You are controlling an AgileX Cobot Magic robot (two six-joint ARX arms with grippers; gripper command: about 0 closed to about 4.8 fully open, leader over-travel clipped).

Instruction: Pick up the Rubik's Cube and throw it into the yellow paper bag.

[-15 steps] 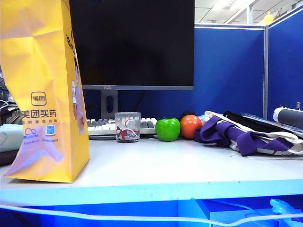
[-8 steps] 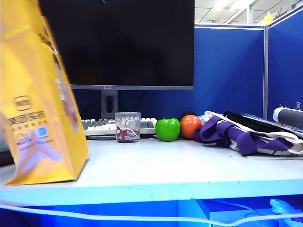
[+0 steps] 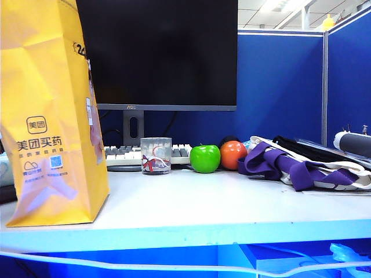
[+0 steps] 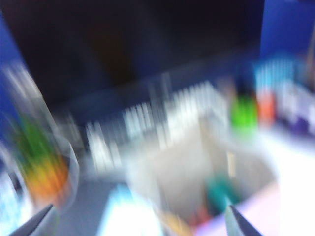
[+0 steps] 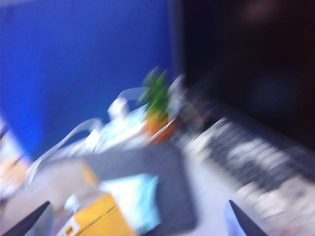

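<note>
Yellow paper bag stands upright at the left edge of the desk in the exterior view; no Rubik's Cube anywhere on the desk there. Left wrist view is badly smeared, but it looks down into the bag's open mouth and I see teal and reddish blobs at the bottom (could be the cube, can't confirm through the blur). Left gripper: fingertips wide apart at the frame corners, nothing between them. Right gripper: same, spread wide and empty, over clutter off to the bag's side. Neither arm shows in the exterior view. My read: the drop is likely done and only a clear-frame check is left. Green apple and orange ball sit by the keyboard.
</note>
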